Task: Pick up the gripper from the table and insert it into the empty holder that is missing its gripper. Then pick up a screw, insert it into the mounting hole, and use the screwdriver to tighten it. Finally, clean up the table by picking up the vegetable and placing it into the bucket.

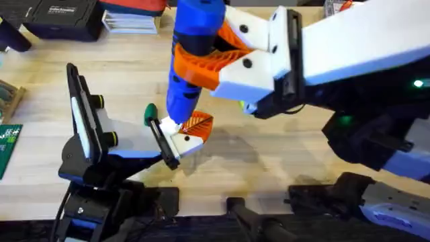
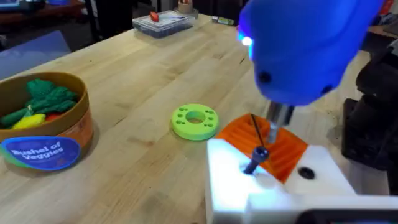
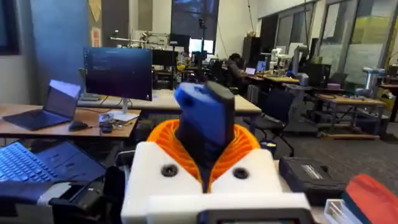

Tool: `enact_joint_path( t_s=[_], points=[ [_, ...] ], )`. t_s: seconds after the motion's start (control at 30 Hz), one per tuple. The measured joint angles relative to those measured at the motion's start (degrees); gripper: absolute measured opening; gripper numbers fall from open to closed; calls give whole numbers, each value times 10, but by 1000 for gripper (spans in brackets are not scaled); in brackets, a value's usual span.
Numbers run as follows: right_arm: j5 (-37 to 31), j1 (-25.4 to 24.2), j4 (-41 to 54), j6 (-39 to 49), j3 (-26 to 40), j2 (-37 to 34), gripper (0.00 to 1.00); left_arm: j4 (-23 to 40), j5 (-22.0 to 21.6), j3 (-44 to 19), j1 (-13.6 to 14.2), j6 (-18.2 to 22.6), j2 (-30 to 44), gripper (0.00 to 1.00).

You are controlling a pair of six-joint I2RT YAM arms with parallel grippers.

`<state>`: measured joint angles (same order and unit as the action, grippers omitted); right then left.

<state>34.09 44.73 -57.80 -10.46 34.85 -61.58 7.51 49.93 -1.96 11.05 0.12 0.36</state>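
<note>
My right gripper (image 1: 252, 57) reaches across the table and is shut on the blue screwdriver (image 1: 191, 60), holding it upright between white fingers with orange pads. The thin bit (image 2: 255, 127) rests on a dark screw (image 2: 256, 160) standing in a hole of the white gripper piece with an orange ribbed pad (image 2: 273, 186). That piece sits at the tip of my left gripper (image 1: 173, 140). A small dark green piece (image 1: 149, 113), seemingly the vegetable, lies on the table beside it. The orange-brown bucket (image 2: 43, 134) with a blue label holds green, yellow and red vegetables.
A lime-green disc (image 2: 194, 121) lies on the wooden table between the bucket and the white piece. A clear plastic box (image 2: 163, 22) stands at the far edge. A black case (image 1: 60, 17) and a flat green box or card sit at the left.
</note>
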Motion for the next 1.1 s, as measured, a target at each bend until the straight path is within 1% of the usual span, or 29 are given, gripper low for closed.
enact_joint_path(
  t_s=[0.17, 0.4, 0.7, 0.9, 1.1],
  points=[
    [0, 0, -5, 0, 0, -14, 28, 0, 0, 0, 0, 0, 0, 4],
    [0, 0, -5, 0, 0, -14, 28, 0, 0, 0, 0, 0, 0, 4],
    [-2, 0, 41, 2, 0, -21, 28, 0, 0, 0, 0, 0, 0, 4],
    [-4, 0, 34, 2, 0, -30, 28, 0, -1, 0, 0, -2, 0, 4],
    [-1, 0, -8, 0, 0, -37, 28, 0, 0, 0, 0, -2, 0, 4]
  ],
)
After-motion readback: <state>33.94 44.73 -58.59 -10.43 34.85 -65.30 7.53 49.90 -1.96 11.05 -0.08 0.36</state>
